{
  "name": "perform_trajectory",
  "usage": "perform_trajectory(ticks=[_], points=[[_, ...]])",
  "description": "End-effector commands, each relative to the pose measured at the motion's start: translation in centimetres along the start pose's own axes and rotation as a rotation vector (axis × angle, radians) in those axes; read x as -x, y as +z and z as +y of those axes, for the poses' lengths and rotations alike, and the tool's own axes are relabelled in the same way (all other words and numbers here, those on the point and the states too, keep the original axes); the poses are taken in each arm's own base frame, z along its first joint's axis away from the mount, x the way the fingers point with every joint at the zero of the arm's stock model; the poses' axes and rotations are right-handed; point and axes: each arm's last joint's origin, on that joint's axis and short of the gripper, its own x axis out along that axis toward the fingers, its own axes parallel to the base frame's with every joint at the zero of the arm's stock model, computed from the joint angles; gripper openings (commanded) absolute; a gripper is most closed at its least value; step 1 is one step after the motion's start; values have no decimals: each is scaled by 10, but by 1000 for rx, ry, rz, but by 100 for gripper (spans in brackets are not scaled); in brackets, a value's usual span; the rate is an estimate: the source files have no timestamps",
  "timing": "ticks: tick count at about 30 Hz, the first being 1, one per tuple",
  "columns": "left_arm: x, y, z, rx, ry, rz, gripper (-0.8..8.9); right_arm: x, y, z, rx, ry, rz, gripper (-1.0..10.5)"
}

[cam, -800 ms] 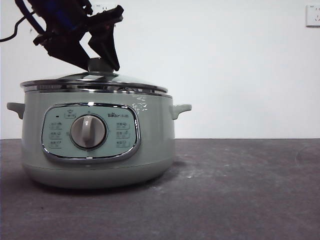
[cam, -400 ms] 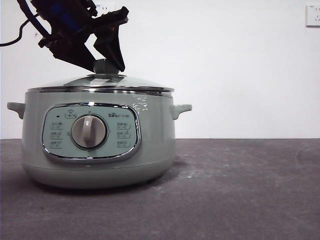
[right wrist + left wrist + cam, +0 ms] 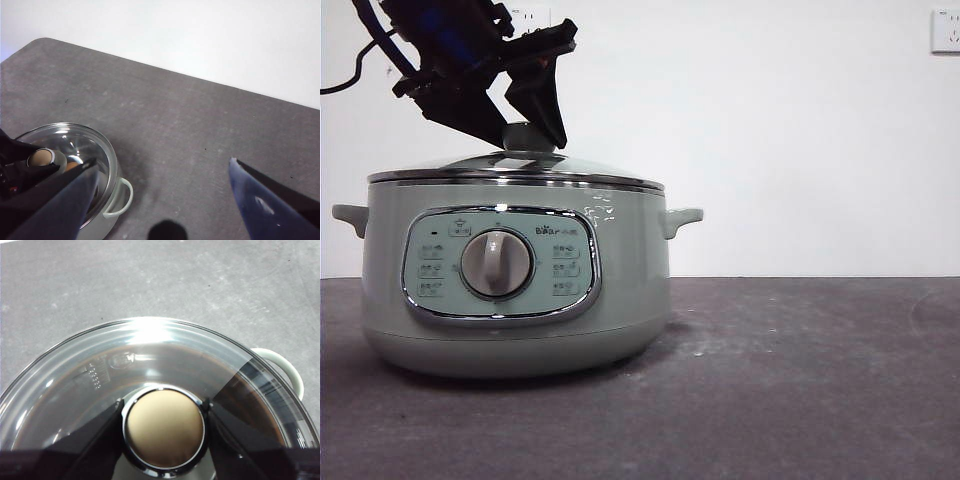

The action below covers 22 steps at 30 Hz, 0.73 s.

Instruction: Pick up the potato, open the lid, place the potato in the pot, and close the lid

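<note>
The pale sage-green pot (image 3: 620, 290) stands at the left of the front view. The clear-glass lid (image 3: 575, 165) lies level on its steel rim. My left gripper (image 3: 530, 138) comes down from the upper left and is shut on the lid's knob (image 3: 528, 132). In the left wrist view both black jaws touch the sides of the round knob (image 3: 164, 427), with the glass dome (image 3: 150, 355) around it. Through the glass, the right wrist view shows an orange-brown bit of the potato (image 3: 73, 164) inside the pot. My right gripper (image 3: 163, 162) hangs open, high above the table to the pot's right.
The dark grey table (image 3: 800, 380) runs to the right of the pot. One of the pot's side handles (image 3: 682, 217) sticks out to the right. A white wall with a socket (image 3: 946, 30) stands behind.
The lid hung tilted just above the rim a second ago. It has come down with my left gripper and now sits flat on the pot.
</note>
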Motion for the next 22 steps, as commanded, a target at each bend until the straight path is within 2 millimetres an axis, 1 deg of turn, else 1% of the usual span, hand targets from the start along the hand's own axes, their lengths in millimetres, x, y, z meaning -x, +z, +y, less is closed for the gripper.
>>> perform_trajectory(ticks=[1, 5, 6, 9, 10, 11, 13, 16, 19, 22], points=[[0, -2, -2, -15, -4, 23, -9, -1, 0, 0, -10, -3, 1, 436], [0, -2, -1, -15, -2, 23, 14, -1, 0, 0, -17, -2, 2, 436], [0, -2, -1, -14, -2, 19, 55, -1, 0, 0, -17, -2, 2, 436], [-1, 1, 3, -7, 7, -4, 361, -1, 0, 0, -17, -2, 3, 436], [-1, 2, 4, -5, 10, -11, 425, -1, 0, 0, -18, -2, 5, 436], [-1, 3, 4, -3, 11, -20, 449, -1, -1, 0, -19, -2, 7, 437], [0, 5, 6, 1, 13, -33, 447, -2, -1, 0, -22, -2, 15, 436], [7, 10, 8, 6, 15, -55, 447, -2, -3, 1, -19, 0, 33, 436], [24, 19, 7, 7, 10, -89, 444, -5, -6, 1, -12, 3, 66, 436], [50, 28, 6, 7, -6, -127, 439, -8, -11, 2, -19, 2, 115, 436]])
